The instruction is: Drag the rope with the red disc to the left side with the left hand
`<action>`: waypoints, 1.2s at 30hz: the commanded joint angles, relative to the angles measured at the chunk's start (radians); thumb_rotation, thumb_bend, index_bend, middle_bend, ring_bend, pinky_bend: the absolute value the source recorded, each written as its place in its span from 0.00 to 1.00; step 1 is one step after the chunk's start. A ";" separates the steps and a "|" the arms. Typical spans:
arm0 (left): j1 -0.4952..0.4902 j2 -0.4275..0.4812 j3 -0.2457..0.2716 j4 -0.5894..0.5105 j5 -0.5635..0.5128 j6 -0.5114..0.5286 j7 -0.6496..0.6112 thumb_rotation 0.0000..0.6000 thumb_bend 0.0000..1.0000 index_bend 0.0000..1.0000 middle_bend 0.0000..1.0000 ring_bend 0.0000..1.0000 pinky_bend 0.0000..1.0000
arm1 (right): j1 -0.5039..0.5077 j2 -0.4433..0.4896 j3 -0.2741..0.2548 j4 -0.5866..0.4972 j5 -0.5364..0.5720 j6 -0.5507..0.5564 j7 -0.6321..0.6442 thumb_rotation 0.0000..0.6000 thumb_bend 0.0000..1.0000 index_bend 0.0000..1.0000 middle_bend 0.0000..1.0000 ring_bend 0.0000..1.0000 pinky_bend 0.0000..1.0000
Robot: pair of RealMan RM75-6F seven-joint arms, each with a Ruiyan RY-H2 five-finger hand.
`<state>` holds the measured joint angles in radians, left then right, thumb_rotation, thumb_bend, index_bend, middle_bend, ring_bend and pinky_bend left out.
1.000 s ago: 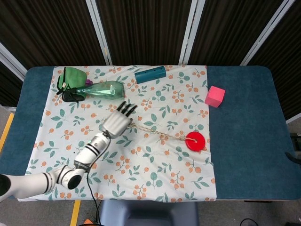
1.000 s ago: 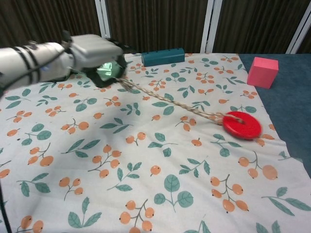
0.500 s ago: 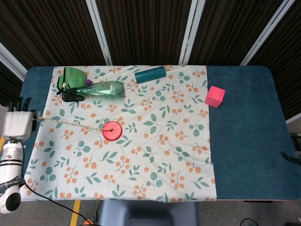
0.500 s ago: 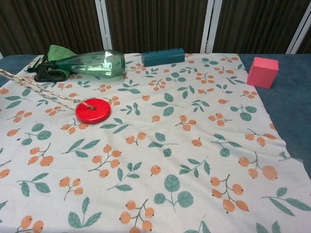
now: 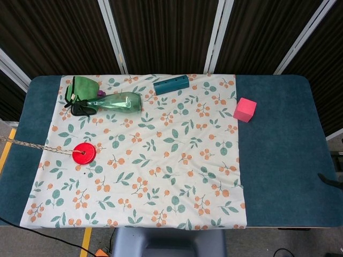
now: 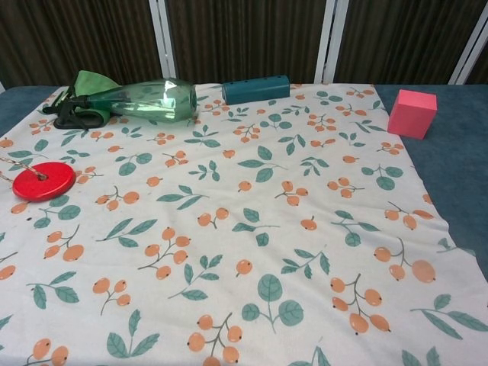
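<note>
— Where does your red disc [image 5: 83, 152] sit?

— At the left edge of the floral cloth [image 5: 177, 176], in the left middle of the head view. Your rope [image 5: 32, 144] runs from it leftward, across the bare blue tabletop [image 5: 278, 160] and out of the frame's left edge. In the chest view the disc [image 6: 43, 181] lies at the far left, with only a short bit of rope showing.

— And my robot hands?

— Only a black fingertip of the right one shows, at the head view's right edge, so their state can't be told.

— What else is on the surface?

— At the upper left of the cloth you have a green bottle [image 5: 115, 101] lying on its side, and a teal cylinder [image 5: 171, 84] near the top centre. A pink block [image 5: 244, 109] sits on the blue tabletop at the upper right. Dark curtains with pale vertical frames [image 5: 110, 32] close off the room behind.
</note>
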<state>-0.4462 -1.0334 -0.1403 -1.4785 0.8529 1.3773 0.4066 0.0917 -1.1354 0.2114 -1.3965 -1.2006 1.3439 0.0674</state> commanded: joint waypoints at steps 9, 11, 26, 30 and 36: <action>-0.012 -0.077 -0.035 -0.042 0.207 0.022 -0.148 1.00 0.83 0.88 0.17 0.00 0.10 | 0.000 -0.004 -0.005 -0.007 -0.003 0.000 -0.001 1.00 0.09 0.00 0.00 0.00 0.00; -0.015 -0.118 -0.022 -0.024 0.281 0.041 -0.176 1.00 0.82 0.88 0.20 0.00 0.11 | -0.001 -0.004 -0.005 -0.008 -0.001 -0.002 0.003 1.00 0.09 0.00 0.00 0.00 0.00; -0.008 -0.176 0.002 0.046 0.264 -0.123 -0.189 1.00 0.33 0.00 0.00 0.00 0.00 | 0.001 -0.001 -0.006 -0.003 0.004 -0.018 0.019 1.00 0.09 0.00 0.00 0.00 0.00; 0.027 -0.132 -0.005 -0.002 0.275 -0.089 -0.215 1.00 0.32 0.00 0.00 0.00 0.00 | 0.005 -0.001 -0.006 -0.003 0.003 -0.022 0.015 1.00 0.09 0.00 0.00 0.00 0.00; 0.095 -0.117 0.016 0.004 0.368 0.003 -0.318 1.00 0.32 0.00 0.00 0.00 0.00 | -0.003 0.005 -0.013 -0.007 -0.020 0.000 0.023 1.00 0.09 0.00 0.00 0.00 0.00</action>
<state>-0.3817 -1.1588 -0.1391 -1.4810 1.1682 1.3493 0.1409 0.0905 -1.1318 0.1998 -1.4025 -1.2188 1.3412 0.0889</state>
